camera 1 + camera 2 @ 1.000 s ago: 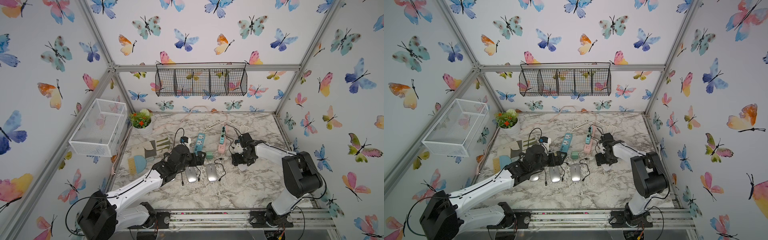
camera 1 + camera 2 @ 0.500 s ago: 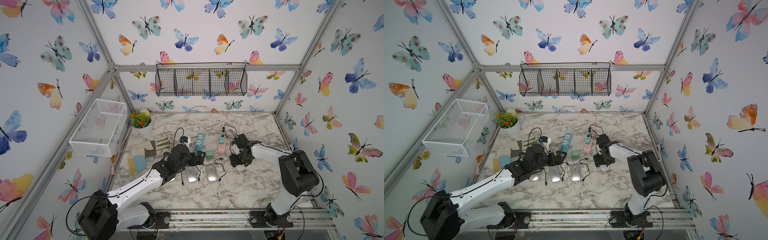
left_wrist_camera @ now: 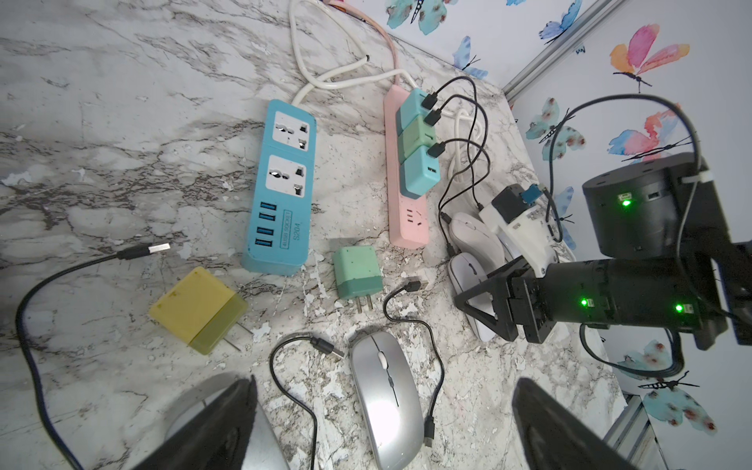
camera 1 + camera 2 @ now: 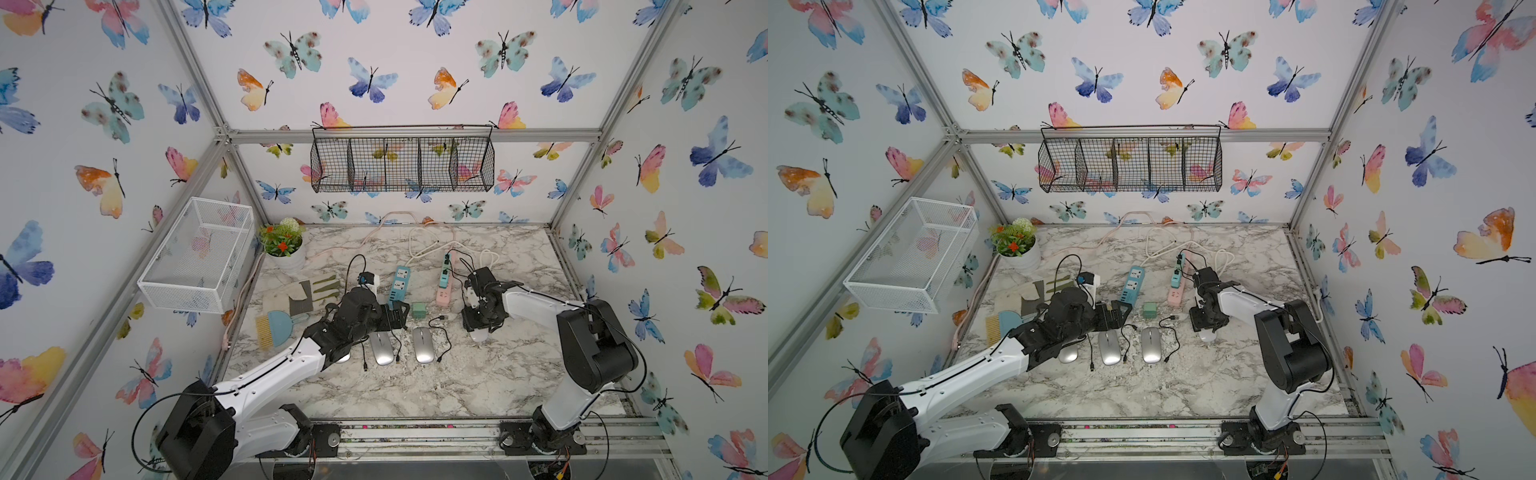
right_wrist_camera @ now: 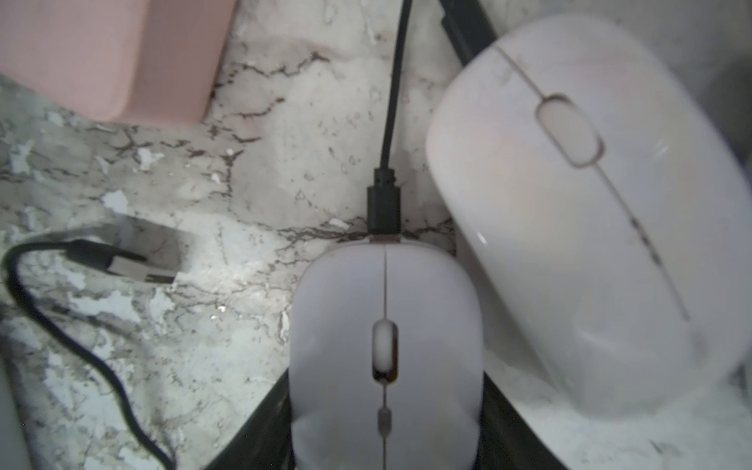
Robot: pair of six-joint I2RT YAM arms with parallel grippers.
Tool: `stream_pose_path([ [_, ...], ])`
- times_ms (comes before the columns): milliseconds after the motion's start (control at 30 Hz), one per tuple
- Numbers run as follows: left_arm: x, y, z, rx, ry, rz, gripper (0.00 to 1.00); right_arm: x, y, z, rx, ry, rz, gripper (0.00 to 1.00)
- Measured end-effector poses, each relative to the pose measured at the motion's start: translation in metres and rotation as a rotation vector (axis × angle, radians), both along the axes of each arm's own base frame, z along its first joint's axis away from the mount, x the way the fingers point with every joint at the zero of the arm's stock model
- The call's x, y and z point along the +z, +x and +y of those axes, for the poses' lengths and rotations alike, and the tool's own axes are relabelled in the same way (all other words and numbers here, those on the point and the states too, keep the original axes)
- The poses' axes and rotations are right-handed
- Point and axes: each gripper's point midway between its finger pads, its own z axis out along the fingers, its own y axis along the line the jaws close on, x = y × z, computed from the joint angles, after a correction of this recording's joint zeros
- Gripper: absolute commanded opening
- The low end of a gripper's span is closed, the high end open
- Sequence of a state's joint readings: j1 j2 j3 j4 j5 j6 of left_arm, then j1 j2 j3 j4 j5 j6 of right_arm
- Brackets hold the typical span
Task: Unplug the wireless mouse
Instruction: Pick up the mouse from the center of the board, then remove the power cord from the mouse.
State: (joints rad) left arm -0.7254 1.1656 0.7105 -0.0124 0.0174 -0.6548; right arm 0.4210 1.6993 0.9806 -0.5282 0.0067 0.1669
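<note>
- Found the white wireless mouse (image 5: 384,346) on the right part of the counter (image 4: 415,386), just right of the near end of the pink power strip (image 3: 409,228).
- Saw a black cable (image 5: 384,203) plugged into the far end of the mouse and leading off toward the chargers (image 3: 419,179) seated on that strip.
- Saw the right arm (image 4: 536,309) bent low over the mouse, with the right jaws pressed against both its flanks and no gap visible in the right wrist view.
- Noted a second white mouse (image 5: 590,203) just beside it, on the far side.
- Saw the left arm (image 4: 270,374) reaching to mid-counter, with the left jaws spread wide and holding nothing, above the far end of a silver mouse (image 4: 381,348).
- Noted another silver mouse (image 4: 423,345) just to its right, with loose black leads around both.
- Noted a green charger (image 4: 419,310) and a yellow charger (image 3: 199,313) lying unplugged near the near end of the blue power strip (image 4: 399,284).
</note>
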Motion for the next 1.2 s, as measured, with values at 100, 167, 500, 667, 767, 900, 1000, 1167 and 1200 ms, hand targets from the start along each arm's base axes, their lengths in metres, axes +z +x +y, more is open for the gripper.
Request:
stream_pose_path([
  [100,0.004,0.000,0.000,-0.009,-0.005,-0.011,0.98,0.014,-0.006,-0.001,-0.001,0.025,-0.033,0.42],
  [167,0.010,0.000,-0.002,-0.020,-0.012,-0.023,0.98,0.027,-0.009,0.002,0.003,0.062,-0.064,0.41],
  [500,0.043,0.001,-0.038,-0.157,-0.143,-0.075,1.00,0.061,-0.031,0.029,0.054,0.325,-0.198,0.17],
  [667,0.030,0.004,-0.058,-0.205,-0.148,-0.019,0.96,0.076,-0.029,0.033,0.066,0.382,-0.279,0.08],
  [767,0.035,0.009,-0.073,-0.222,-0.166,-0.014,0.92,0.085,-0.027,0.036,0.077,0.412,-0.319,0.04],
  [900,0.046,0.012,-0.094,-0.245,-0.202,-0.017,0.87,0.088,-0.027,0.037,0.085,0.429,-0.346,0.02],
  [1000,0.047,0.013,-0.112,-0.259,-0.221,0.000,0.87,0.089,-0.028,0.037,0.090,0.432,-0.356,0.02],
  [1167,0.025,0.016,-0.135,-0.257,-0.227,0.083,0.88,0.093,-0.032,0.040,0.116,0.454,-0.371,0.02],
  [1200,0.020,0.016,-0.140,-0.260,-0.225,0.101,0.88,0.094,-0.033,0.041,0.126,0.462,-0.375,0.02],
])
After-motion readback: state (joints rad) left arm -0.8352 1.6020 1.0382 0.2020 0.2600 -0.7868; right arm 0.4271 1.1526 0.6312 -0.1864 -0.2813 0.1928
